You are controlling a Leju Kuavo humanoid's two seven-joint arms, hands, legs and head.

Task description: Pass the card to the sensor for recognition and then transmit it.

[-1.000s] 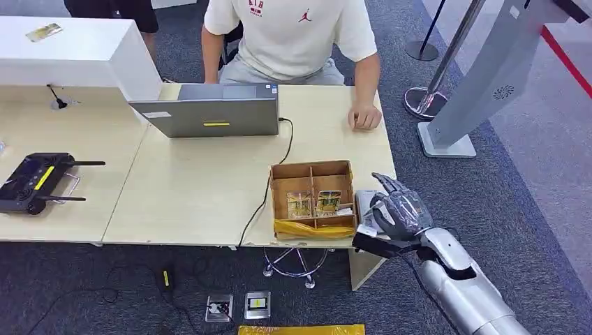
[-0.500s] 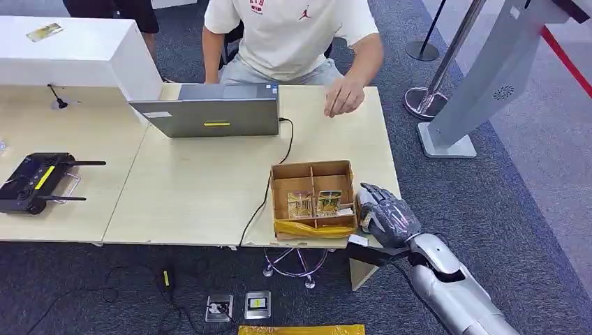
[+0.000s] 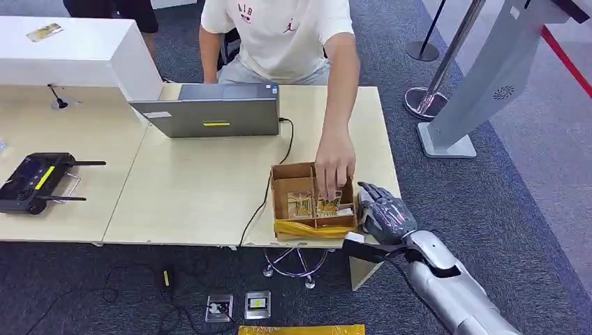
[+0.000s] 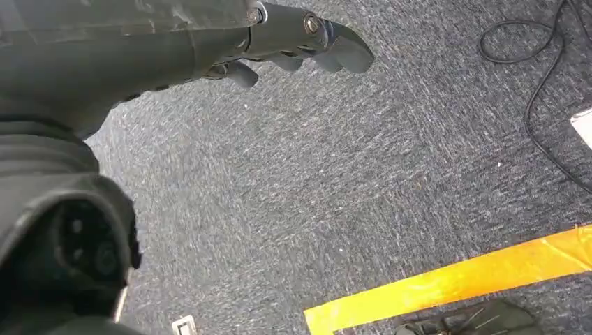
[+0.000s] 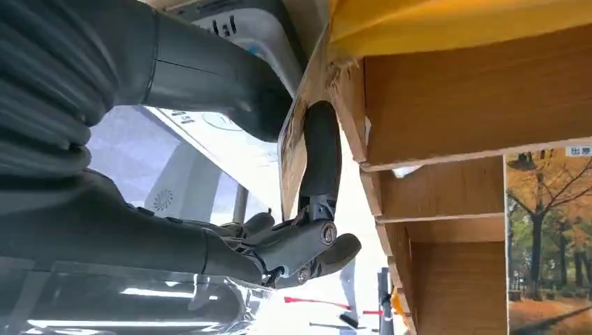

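Observation:
A brown cardboard box [image 3: 283, 183] with dividers stands near the table's front edge, with picture cards [image 3: 302, 205] standing in its compartments. A person's hand [image 3: 335, 162] reaches into the box from the far side, fingers at the right-hand cards. My right hand [image 3: 382, 211] lies just right of the box, holding a card; in the right wrist view its thumb [image 5: 320, 157] and finger pinch the card beside the box wall [image 5: 433, 98], with an autumn-tree card [image 5: 551, 237] inside. Under the hand sits the grey sensor device [image 5: 241, 31]. My left hand [image 4: 293, 38] hangs empty over the carpet.
A grey laptop [image 3: 209, 112] with a black cable [image 3: 285, 150] running past the box sits at the back of the table [image 3: 188, 195]. A black controller [image 3: 35, 183] lies at the left. A white kiosk [image 3: 489, 77] and stanchion base [image 3: 422, 50] stand right.
The person's hand has left the table's far edge and reached down into the box. My right hand has dropped lower and shifted closer to the box's right wall.

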